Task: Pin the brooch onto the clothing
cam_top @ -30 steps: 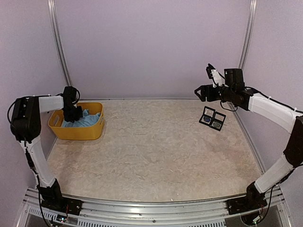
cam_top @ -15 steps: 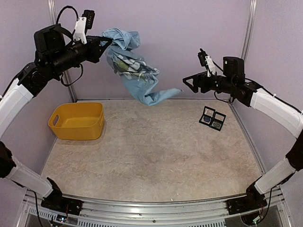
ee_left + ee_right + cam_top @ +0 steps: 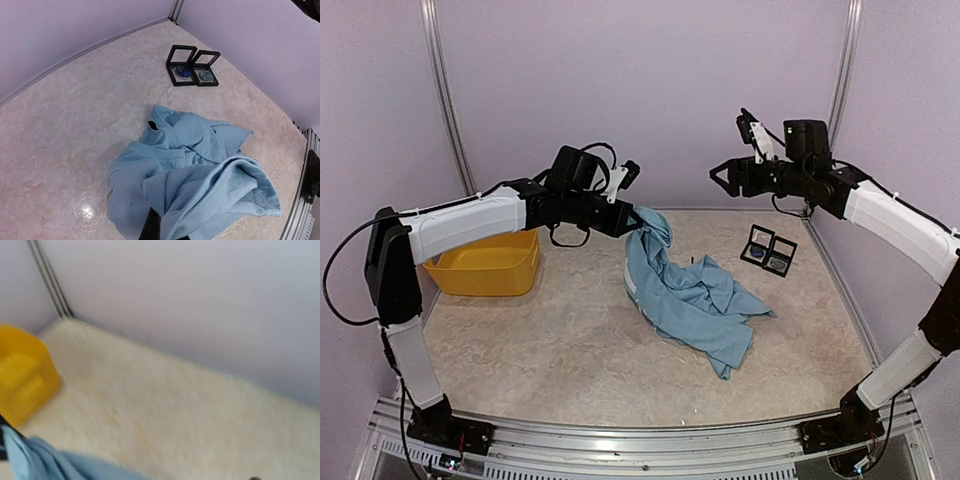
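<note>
The light blue T-shirt point(image 3: 695, 295) lies crumpled on the table's middle, with its lettering hidden in the folds. My left gripper point(image 3: 631, 215) is shut on the shirt's upper edge and holds that end raised. In the left wrist view the shirt point(image 3: 190, 170) fills the lower half and covers all but one dark finger point(image 3: 150, 226). Two black-framed display boxes point(image 3: 768, 250) lie open at the far right; one holds a blue brooch point(image 3: 185, 72). My right gripper point(image 3: 722, 176) is open and empty in the air, above and left of the boxes.
A yellow basket point(image 3: 485, 268) stands at the far left, behind my left arm, and shows blurred in the right wrist view point(image 3: 22, 380). The shirt's lower hem reaches toward the front right. Purple walls close the back and sides.
My left arm lifted the shirt out of the yellow basket, swung it high, then lowered it onto the table's middle. My right gripper moved slightly left and stayed open.
</note>
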`<action>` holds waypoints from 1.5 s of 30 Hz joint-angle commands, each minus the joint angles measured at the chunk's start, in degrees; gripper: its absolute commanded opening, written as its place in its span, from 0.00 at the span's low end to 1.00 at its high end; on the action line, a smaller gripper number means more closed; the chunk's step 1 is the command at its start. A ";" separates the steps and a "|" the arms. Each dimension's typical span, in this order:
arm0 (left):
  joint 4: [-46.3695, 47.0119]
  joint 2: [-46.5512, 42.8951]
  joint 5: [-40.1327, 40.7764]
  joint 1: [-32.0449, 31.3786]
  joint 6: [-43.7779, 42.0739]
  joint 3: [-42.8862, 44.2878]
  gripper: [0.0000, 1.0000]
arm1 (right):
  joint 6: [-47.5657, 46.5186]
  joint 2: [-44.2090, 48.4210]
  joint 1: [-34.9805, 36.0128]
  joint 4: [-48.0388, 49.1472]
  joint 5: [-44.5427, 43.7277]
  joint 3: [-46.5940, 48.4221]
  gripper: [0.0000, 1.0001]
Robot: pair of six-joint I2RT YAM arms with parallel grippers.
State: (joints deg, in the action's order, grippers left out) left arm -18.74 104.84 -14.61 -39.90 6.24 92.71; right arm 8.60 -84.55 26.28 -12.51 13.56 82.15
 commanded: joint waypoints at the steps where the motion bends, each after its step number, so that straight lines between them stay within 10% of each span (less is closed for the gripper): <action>1: 3.67 -1.16 -1.10 0.31 1.65 0.21 0.00 | -0.86 -4.19 1.44 -10.82 -5.37 0.44 0.70; 18: 2.51 -9.14 0.24 5.98 5.40 -19.31 0.03 | -6.27 -30.56 1.89 -22.80 -9.96 10.89 0.34; 22: -2.81 -10.97 10.70 9.66 8.17 -23.57 0.61 | -5.77 -36.84 1.64 -24.42 -12.97 18.76 0.34; 25: -2.53 -15.67 22.51 11.39 9.82 -24.05 0.83 | -5.45 -40.08 0.39 -24.36 -11.87 22.56 0.33; 30: 5.22 -19.44 20.26 5.78 -3.45 -21.62 0.84 | -10.90 -44.61 -0.79 -27.08 -12.90 27.41 0.37; 37: -6.61 -5.61 4.16 -3.81 -33.22 -10.81 0.83 | -26.59 -43.25 -1.57 -29.90 -12.12 25.21 0.55; 45: -4.82 10.32 3.48 -0.96 -41.17 -1.12 0.84 | -44.17 -41.57 -2.85 -14.48 -7.77 15.86 0.60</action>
State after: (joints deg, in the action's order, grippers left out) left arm -23.35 110.24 -9.45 -42.92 -28.53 87.15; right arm -25.58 -125.97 24.62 -34.33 2.96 97.89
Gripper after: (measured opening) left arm 0.843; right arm 0.634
